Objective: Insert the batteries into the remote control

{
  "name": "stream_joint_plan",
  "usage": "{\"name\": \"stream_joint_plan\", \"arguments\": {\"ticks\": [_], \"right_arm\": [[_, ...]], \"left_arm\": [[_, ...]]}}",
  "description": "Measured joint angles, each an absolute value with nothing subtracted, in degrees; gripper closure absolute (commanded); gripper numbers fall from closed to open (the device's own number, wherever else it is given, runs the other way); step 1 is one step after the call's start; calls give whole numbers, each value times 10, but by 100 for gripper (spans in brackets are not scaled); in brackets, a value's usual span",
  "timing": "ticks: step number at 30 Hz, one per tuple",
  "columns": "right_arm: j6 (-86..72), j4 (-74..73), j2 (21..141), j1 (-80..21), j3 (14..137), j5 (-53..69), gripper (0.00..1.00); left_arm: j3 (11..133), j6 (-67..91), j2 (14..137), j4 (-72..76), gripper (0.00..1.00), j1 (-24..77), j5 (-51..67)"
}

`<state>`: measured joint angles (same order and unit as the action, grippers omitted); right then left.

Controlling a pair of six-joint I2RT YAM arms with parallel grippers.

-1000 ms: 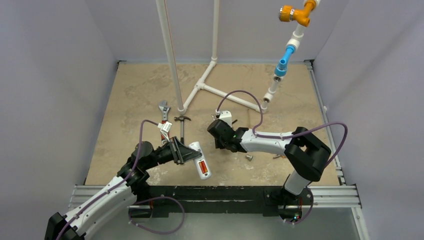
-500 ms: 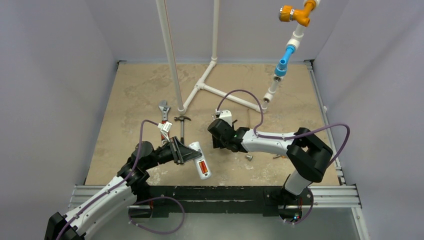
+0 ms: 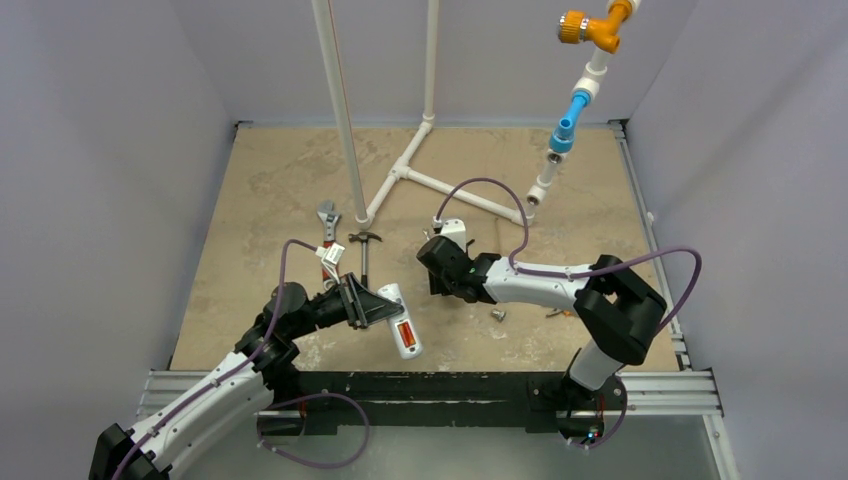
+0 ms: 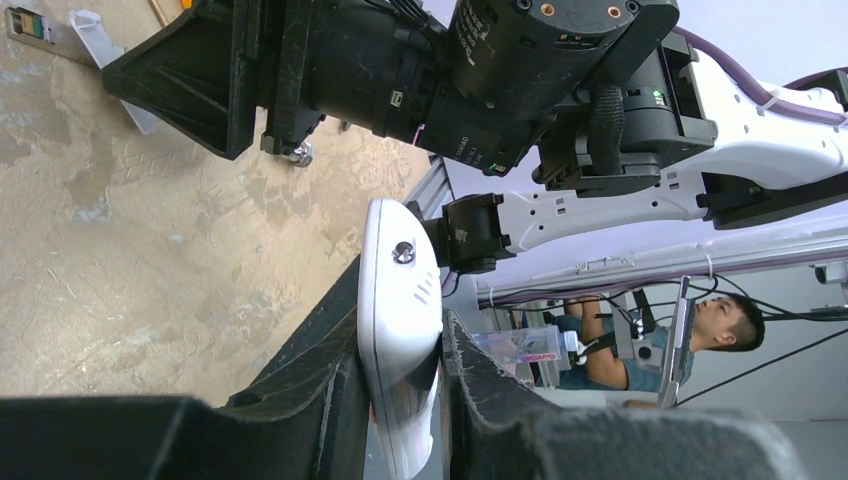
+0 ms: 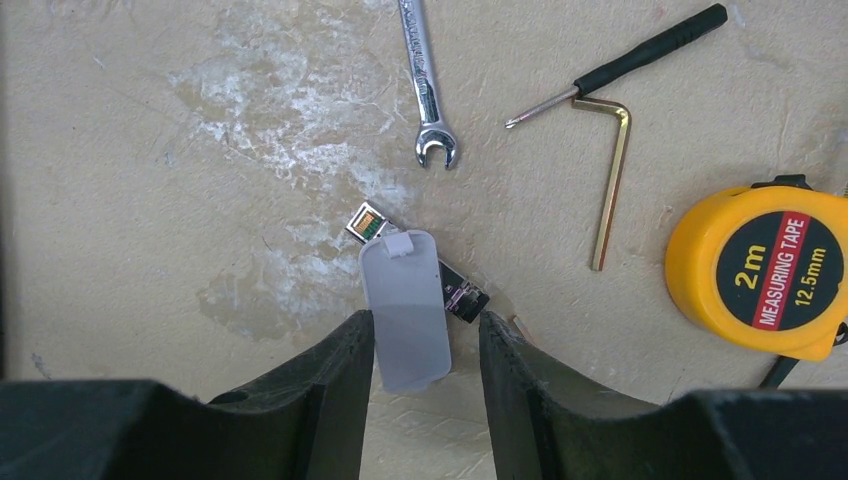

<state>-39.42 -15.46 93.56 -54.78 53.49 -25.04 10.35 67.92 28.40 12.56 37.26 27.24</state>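
while left hand [image 4: 400, 325] stays clamped on the remote control [image 4: 395, 265], right hand [image 5: 425, 328], spread apart, barely shifts.

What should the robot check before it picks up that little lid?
1. Remote control held in the left pincer: ok.
2. Battery in the remote's recess: ok, one orange one shows; a second one, cannot tell.
3. Right pincer open: ok, with a finger on each side of the lid.
4. The lid lying alone: not ok, it rests partly over a small dark stick.
5. Tape measure out of the way: ok.
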Motion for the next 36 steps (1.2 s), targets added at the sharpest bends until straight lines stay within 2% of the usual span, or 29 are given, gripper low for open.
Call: {"name": "stream_joint_plan", "arguments": {"ticks": [8,15,21,23,36], "right_arm": [[-394,-154,914,-547,530,-254,64],[-394,-144,884,-545,524,-256,75],[-394,-145,879,-540,512,-257,58],[-394,-145,880,-539,512,-251,55],[-382,-105,921,-539,499,-166,57]], "left_arm": [[103,679,289,126,100,373,273],[103,679,290,126,100,373,273],[103,679,290,126,100,373,273],[103,679,290,126,100,373,273],[103,679,286,125,100,373,273]]}}
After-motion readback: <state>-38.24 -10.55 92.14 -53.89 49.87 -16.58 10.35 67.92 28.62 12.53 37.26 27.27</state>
